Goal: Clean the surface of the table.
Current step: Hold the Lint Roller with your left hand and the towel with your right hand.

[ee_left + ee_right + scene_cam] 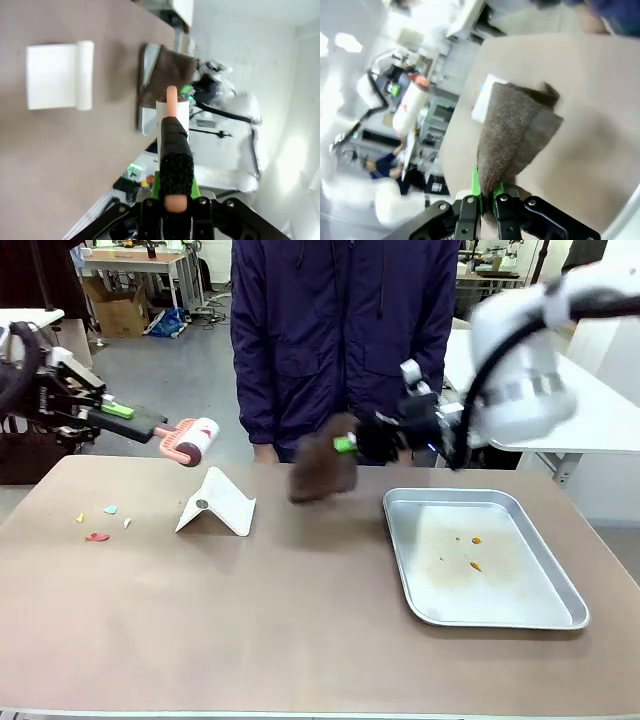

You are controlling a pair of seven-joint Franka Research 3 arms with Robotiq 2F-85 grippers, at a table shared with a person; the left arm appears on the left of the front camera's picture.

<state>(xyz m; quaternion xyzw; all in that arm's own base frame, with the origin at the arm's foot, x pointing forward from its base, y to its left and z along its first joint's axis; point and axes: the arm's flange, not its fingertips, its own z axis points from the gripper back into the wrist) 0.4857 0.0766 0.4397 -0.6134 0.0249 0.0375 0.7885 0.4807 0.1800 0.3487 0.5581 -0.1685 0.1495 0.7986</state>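
The brownish table [300, 610] spreads across the front view. My left gripper [122, 412] hovers above its far left corner, shut on the pink handle of a lint roller [192, 440] whose white roll points toward the middle. In the left wrist view that gripper [173, 190] clamps the handle, with the roller [172, 111] beyond it. My right gripper [350, 444] hangs above the table's far edge, shut on a brown cloth [322, 472] that dangles and looks blurred. The right wrist view shows this gripper [487, 194] pinching the cloth [515, 140] over the table [585, 100].
A white folded piece [217, 503] stands on the table left of centre. Small coloured scraps [98, 536] lie near the left edge. A shiny metal tray [405, 570] with a few orange specks sits at the right. A person in a dark jacket [340, 330] stands at the far side.
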